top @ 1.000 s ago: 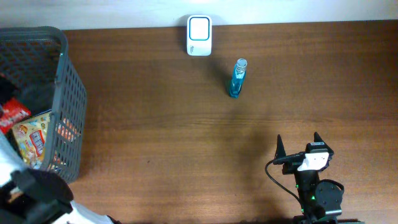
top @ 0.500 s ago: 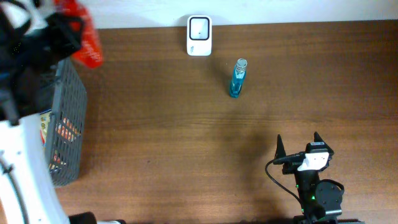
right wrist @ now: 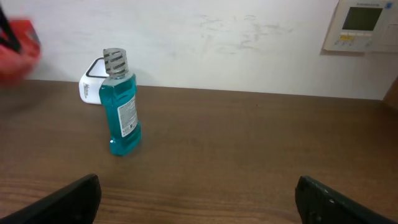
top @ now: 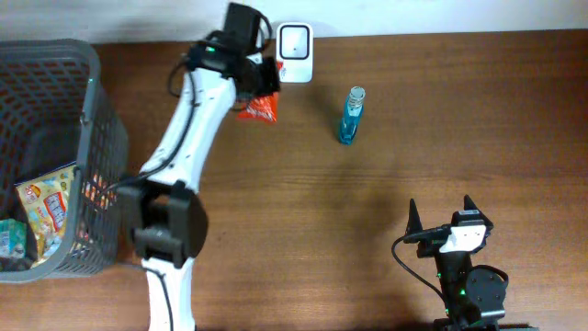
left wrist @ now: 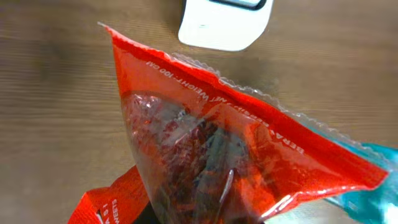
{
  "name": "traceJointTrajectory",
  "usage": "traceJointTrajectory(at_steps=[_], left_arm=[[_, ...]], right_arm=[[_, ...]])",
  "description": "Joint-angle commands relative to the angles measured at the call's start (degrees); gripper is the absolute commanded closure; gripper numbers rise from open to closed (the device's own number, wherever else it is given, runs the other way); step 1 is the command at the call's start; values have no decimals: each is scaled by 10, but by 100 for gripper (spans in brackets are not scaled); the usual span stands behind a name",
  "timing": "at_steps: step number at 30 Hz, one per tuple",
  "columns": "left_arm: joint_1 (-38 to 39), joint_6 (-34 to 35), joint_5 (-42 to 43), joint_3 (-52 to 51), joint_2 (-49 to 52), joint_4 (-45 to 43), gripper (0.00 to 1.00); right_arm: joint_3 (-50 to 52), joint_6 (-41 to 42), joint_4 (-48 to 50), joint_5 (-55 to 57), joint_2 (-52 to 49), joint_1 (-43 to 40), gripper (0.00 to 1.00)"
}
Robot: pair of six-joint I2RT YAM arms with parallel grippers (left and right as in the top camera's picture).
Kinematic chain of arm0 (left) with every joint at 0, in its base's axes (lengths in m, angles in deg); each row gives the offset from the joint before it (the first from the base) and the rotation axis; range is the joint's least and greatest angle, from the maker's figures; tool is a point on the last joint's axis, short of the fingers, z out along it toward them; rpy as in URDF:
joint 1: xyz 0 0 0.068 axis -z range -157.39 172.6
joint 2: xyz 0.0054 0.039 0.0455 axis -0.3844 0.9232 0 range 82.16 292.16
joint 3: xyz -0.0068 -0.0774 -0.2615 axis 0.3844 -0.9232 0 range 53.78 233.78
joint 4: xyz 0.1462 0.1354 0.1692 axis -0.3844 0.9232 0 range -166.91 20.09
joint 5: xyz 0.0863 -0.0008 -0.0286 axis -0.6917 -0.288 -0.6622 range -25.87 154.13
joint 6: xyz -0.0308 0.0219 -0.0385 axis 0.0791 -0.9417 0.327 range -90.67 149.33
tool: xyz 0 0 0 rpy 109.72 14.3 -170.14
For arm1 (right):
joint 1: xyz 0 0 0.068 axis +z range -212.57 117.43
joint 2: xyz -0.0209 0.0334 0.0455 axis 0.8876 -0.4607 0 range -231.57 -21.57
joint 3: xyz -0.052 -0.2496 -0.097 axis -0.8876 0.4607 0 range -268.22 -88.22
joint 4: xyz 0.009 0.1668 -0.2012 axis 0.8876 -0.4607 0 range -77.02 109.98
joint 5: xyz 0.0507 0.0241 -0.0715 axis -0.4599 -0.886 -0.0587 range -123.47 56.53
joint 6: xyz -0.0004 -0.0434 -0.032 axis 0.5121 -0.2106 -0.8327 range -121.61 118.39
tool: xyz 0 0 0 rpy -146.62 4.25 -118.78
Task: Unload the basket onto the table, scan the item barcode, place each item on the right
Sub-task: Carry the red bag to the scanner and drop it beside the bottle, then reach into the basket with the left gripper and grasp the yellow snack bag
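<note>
My left gripper (top: 261, 90) is shut on a red snack bag (top: 258, 109), the item, held just left of and below the white scanner (top: 294, 52) at the table's back edge. In the left wrist view the bag (left wrist: 236, 143) fills the frame and hides the fingers, with the scanner (left wrist: 225, 22) just beyond its top corner. No barcode can be made out on the bag. My right gripper (top: 441, 213) rests open at the front right with nothing between its fingers (right wrist: 74, 199). From there the bag (right wrist: 17, 45) shows at the far left.
A blue mouthwash bottle (top: 349, 115) stands upright right of the scanner, also in the right wrist view (right wrist: 121, 106). A grey mesh basket (top: 103, 147) with snack packs sits at the left edge. A wall borders the table's back.
The left arm lifted the red bag out of the basket and swung it right across the back of the table to the scanner. The right arm stayed still.
</note>
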State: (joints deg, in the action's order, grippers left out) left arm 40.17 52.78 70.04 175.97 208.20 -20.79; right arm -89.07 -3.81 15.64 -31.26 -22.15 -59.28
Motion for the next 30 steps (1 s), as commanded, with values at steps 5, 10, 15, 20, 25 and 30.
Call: traceJointTrajectory(at_steps=[5, 10, 15, 20, 25, 30], left_arm=[[41, 1, -12, 6, 86, -51, 78], [62, 1, -12, 6, 88, -54, 56], [70, 1, -12, 9, 87, -55, 52], [51, -37, -13, 117, 83, 28, 50], [6, -40, -72, 315, 83, 232, 49], [-71, -40, -72, 509, 78, 401, 42]], right_arm=[[5, -4, -2, -1, 4, -4, 2], [5, -4, -2, -1, 4, -4, 2], [5, -4, -2, -1, 4, -4, 2], [5, -4, -2, -1, 4, -4, 2], [5, -4, -2, -1, 4, -4, 2], [5, -4, -2, -1, 4, -4, 2]])
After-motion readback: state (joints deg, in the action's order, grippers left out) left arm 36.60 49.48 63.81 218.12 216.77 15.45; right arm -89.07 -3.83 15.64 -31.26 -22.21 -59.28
